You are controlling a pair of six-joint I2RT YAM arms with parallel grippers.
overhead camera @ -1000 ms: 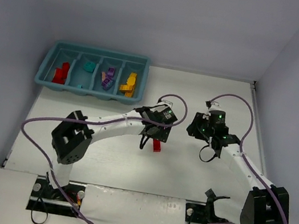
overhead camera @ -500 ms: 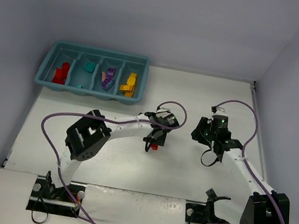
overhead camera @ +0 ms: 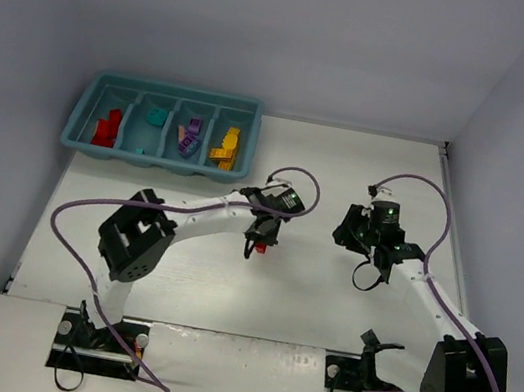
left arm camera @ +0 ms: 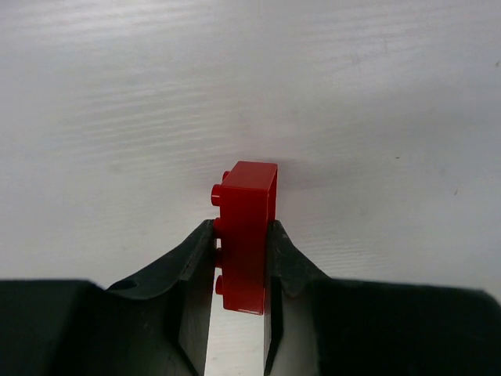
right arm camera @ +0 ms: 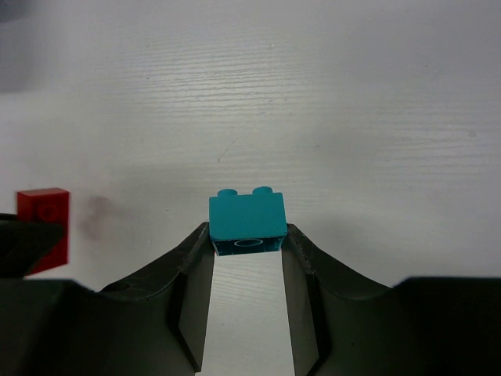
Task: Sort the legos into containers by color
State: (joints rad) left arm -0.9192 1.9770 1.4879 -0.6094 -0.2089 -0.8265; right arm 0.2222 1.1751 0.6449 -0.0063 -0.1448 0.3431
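Top external view took in, from the biggest thing down, one white bench (overhead camera: 348, 171), one teal-blue tray (overhead camera: 169, 88) with four compartments, two arms and two held bricks. The tray lay ahead of the left tool (overhead camera: 255, 246) and off to its left, well apart. It lay farther still from the right tool (right arm camera: 247, 235).

In the left wrist view the left tool was clenched on one red brick (left arm camera: 249, 204), pinched across its narrow sides with the studs facing left and about half its length standing out past the fingertips. Whether it touched the bench could not be told.

The right tool was clamped on one teal brick (right arm camera: 246, 215), studs up, caught only by its lower edges. The red brick showed just off to that tool's left.

The step in hand looked like carrying each brick to its colour. Red probably belonged in the compartment farthest left, teal in the next one. A good carry would rise clear of the flared rim and let go low inside. The arms should go one at a time, since their paths would cross. The teal grip looked shallow, so a slow swing would suit it.

Each compartment held a small cluster: red, teal, purple and yellow-orange in turn. The pieces were too small to count exactly.
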